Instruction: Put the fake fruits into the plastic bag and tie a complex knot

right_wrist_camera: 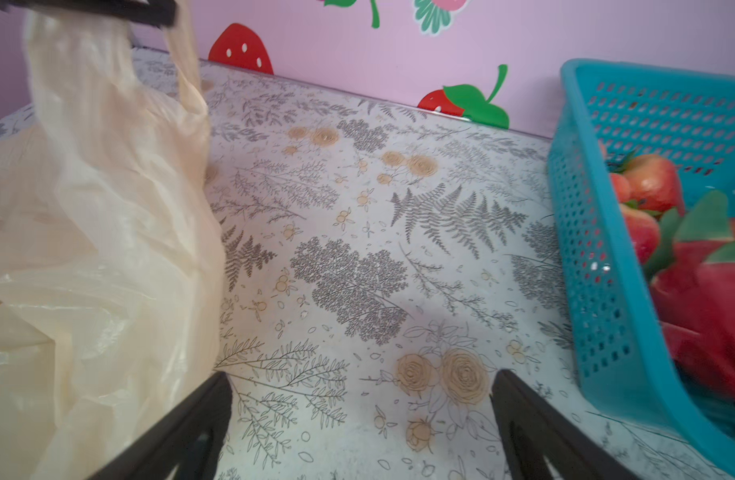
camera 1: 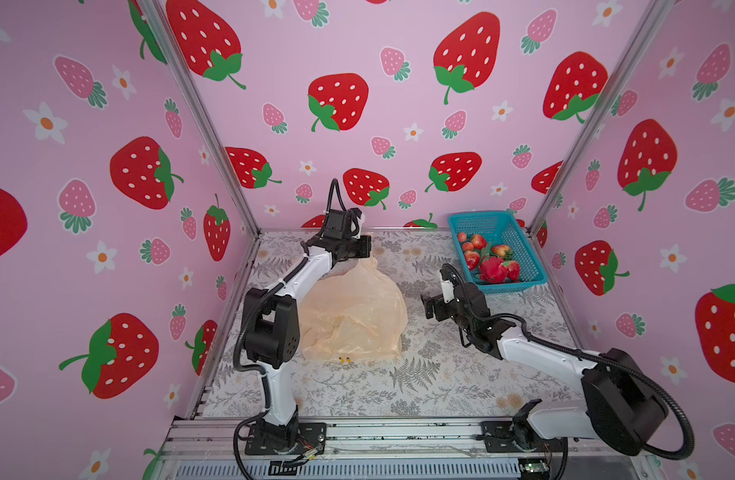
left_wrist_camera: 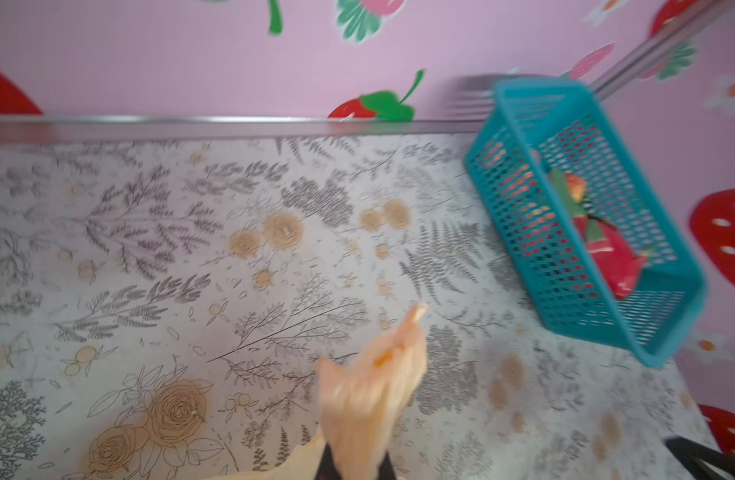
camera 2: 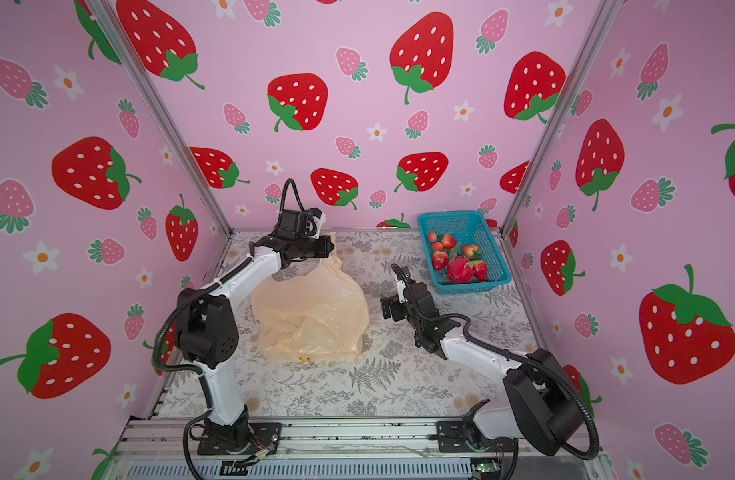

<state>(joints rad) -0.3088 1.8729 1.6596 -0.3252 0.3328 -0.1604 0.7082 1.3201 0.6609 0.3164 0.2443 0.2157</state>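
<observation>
Pink strawberry-print walls (camera 1: 399,104) enclose a floral tabletop (camera 1: 440,374). Left claw (camera 1: 366,249) is clamped on the plastic bag (camera 1: 353,311), whose body hangs below it. Right claw (right_wrist_camera: 359,380) stands wide and empty, with the bag beside it.

**Hidden and blurred parts**

The left wrist view is motion-blurred. A strip of the plastic bag (left_wrist_camera: 370,395) covers the left gripper (left_wrist_camera: 355,471), which is cropped at the frame edge. In the right wrist view the blue basket (right_wrist_camera: 594,270) and fake fruits (right_wrist_camera: 706,299) run off frame. In both top views the bag's print is too small to read.
</observation>
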